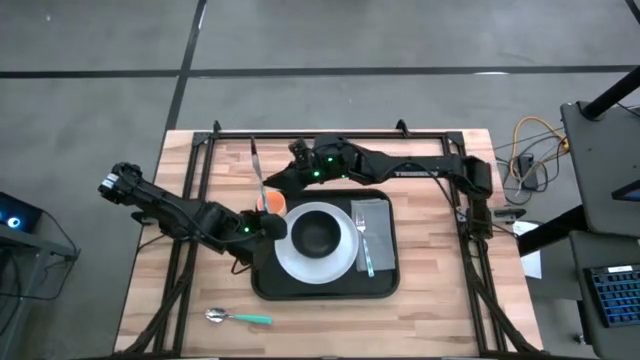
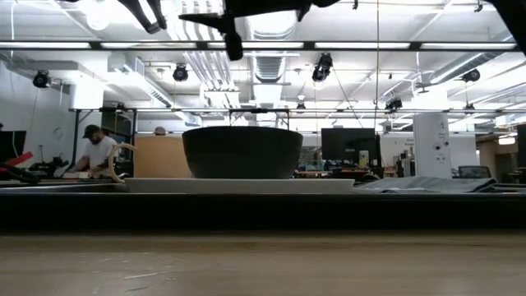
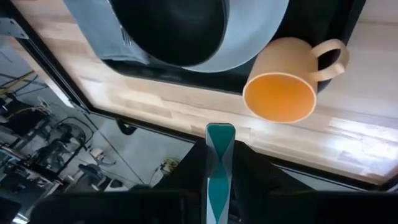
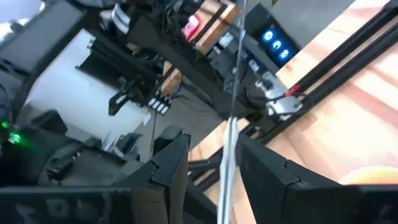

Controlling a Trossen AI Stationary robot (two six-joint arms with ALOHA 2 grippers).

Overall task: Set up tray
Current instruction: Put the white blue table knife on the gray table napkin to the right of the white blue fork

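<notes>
While a spoon lies alone on the near tabletop, the black tray sits mid-table, long axis left to right, low-rimmed with rounded corners, carrying a white plate, dark bowl, grey napkin and fork. The left hand, at the tray's left edge just right of itself, pinches a teal handle. Beyond, the right hand is closing on a knife near the orange cup.

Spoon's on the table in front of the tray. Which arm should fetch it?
Left, probably: the left gripper is at the tray's left edge, nearer the spoon. The right gripper is behind the tray, closing on a metal utensil. Left holds a teal handle, though, to set down first.
</notes>
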